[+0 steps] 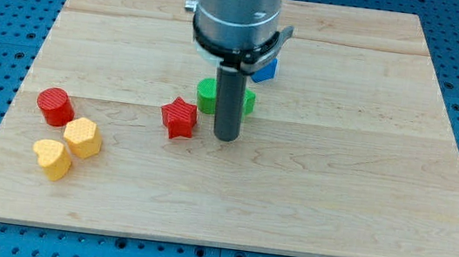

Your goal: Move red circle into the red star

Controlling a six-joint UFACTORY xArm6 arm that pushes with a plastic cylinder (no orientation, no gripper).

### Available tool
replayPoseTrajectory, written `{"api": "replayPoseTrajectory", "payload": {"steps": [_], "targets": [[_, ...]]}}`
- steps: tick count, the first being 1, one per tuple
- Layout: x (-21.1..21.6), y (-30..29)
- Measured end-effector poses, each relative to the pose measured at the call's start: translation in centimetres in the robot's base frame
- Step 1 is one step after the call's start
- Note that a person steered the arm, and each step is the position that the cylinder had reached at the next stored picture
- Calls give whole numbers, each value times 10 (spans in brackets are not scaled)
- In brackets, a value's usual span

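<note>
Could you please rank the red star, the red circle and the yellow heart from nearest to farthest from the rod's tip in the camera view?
Measured from my tip:
1. Red star, just to the view's left of the tip.
2. Red circle, far toward the view's left, about level with the star.
3. Yellow heart, at the view's lower left, slightly farther than the circle.

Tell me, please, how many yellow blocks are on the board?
2. The yellow hexagon sits near the view's left edge; the yellow heart touches it, lower left. The arm's body hides part of the board's top, so another could be concealed.
</note>
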State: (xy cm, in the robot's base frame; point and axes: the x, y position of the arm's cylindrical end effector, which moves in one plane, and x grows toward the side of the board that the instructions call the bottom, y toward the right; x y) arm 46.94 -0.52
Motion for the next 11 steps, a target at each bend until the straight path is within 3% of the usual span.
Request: {"api": "replayPoseTrajectory", "payload": {"steps": [3, 4, 5, 6, 7, 8, 11], "targets": [[-27, -162], [-101, -164], [-95, -238], [-31, -293], [26, -280], [26, -235], [-13, -235]]}}
